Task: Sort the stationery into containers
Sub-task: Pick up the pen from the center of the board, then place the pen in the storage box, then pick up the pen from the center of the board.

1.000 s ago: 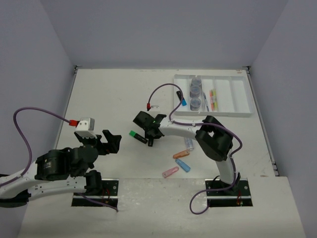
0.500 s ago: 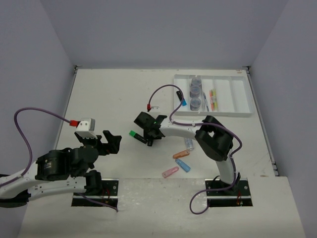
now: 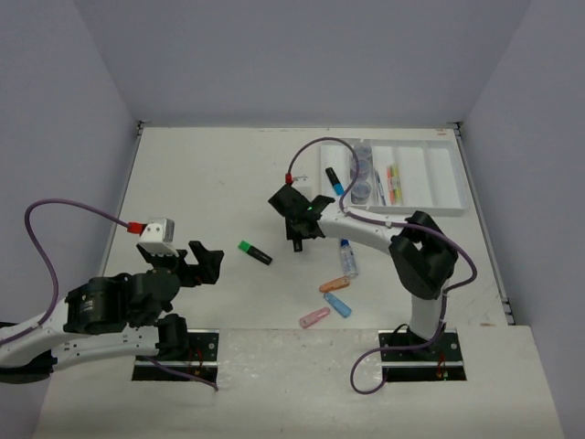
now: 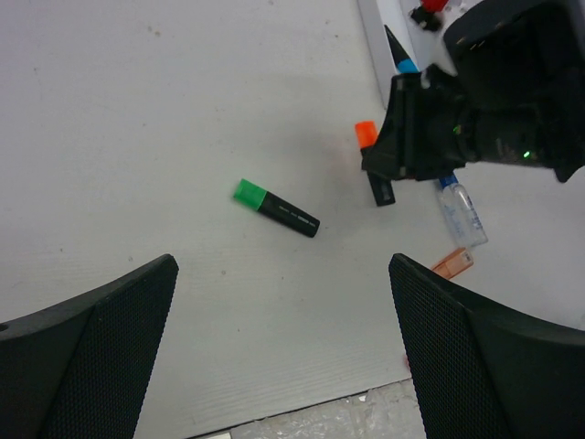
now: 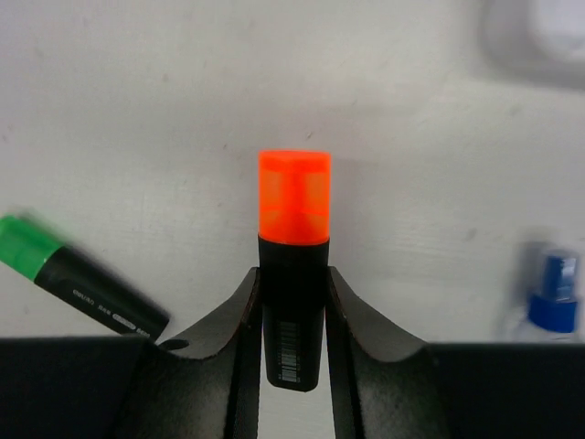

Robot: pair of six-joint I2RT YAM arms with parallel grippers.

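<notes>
Surface of the matt off-white table top (image 3: 201,174): faintly speckled and scuffed.
On the orange-capped black plastic highlighter (image 5: 293,251): glossy, slightly translucent cap; satin barrel with a printed white barcode.
On the green-capped black plastic highlighter (image 4: 274,208): same satin barrel, cap duller.
Fingers (image 4: 91,347) of the left gripper (image 4: 281,270): matt black, fine dotted mesh texture.
Fingers (image 5: 242,347) of the right gripper (image 5: 292,279): smooth black plastic, soft sheen.
Far right, the white rectangular plastic tray (image 3: 441,178): smooth, slight gloss.

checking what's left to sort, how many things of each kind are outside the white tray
highlighters: 2 (green-capped highlighter, orange-capped highlighter in the right gripper)
capsule pieces: 3 (pink, orange, blue)
small bottle: 1
total: 6
</notes>
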